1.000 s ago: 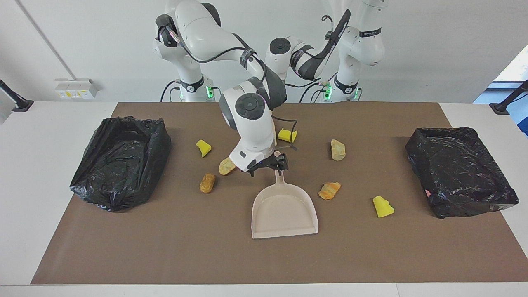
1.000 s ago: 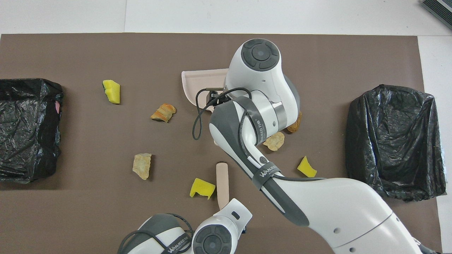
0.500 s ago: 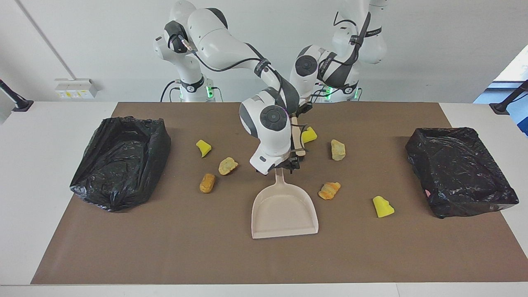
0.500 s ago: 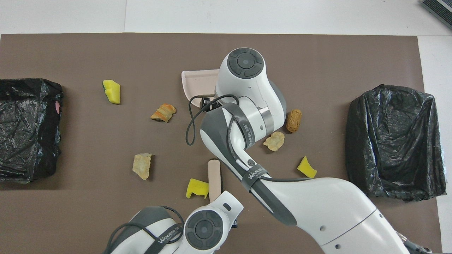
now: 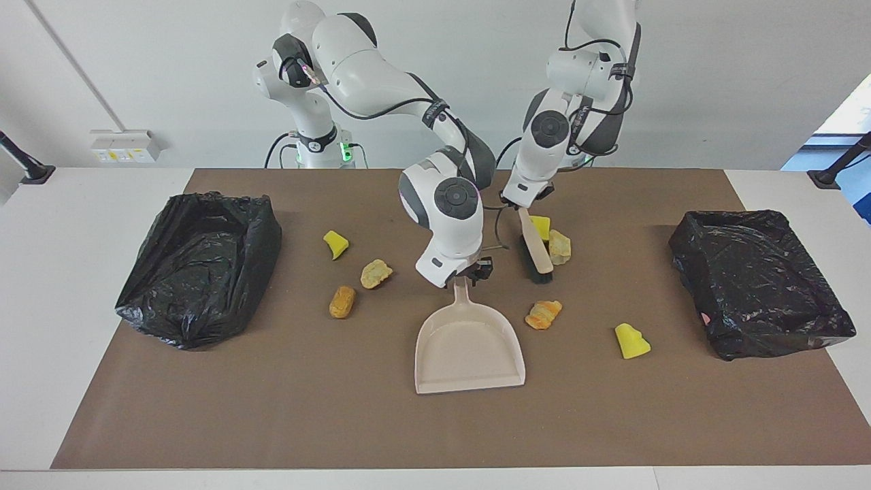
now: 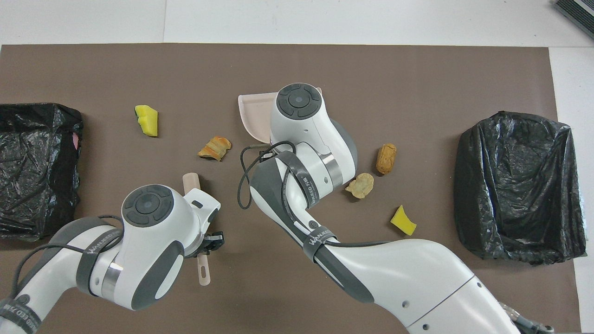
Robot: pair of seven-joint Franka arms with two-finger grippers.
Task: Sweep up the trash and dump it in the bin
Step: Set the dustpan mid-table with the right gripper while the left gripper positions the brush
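Observation:
A beige dustpan [image 5: 469, 347] lies flat on the brown mat, also in the overhead view [image 6: 254, 111]. My right gripper [image 5: 475, 271] is closing on its handle. My left gripper [image 5: 519, 204] is shut on a brush [image 5: 539, 253] whose black bristles rest on the mat beside a yellow sponge chunk [image 5: 541, 226] and a tan lump [image 5: 559, 247]. Other trash: a striped orange lump [image 5: 544, 314], a yellow chunk [image 5: 631, 341], a yellow chunk [image 5: 335, 243], a tan lump [image 5: 375, 273], a brown lump [image 5: 342, 301].
One black-lined bin [image 5: 197, 265] stands at the right arm's end of the mat, another [image 5: 759, 279] at the left arm's end. In the overhead view the left arm [image 6: 144, 241] covers the chunks beside the brush.
My left arm swung the brush toward its own end of the table, pushing the yellow chunk against the tan lump. My right gripper came down to the dustpan handle; the dustpan has not moved.

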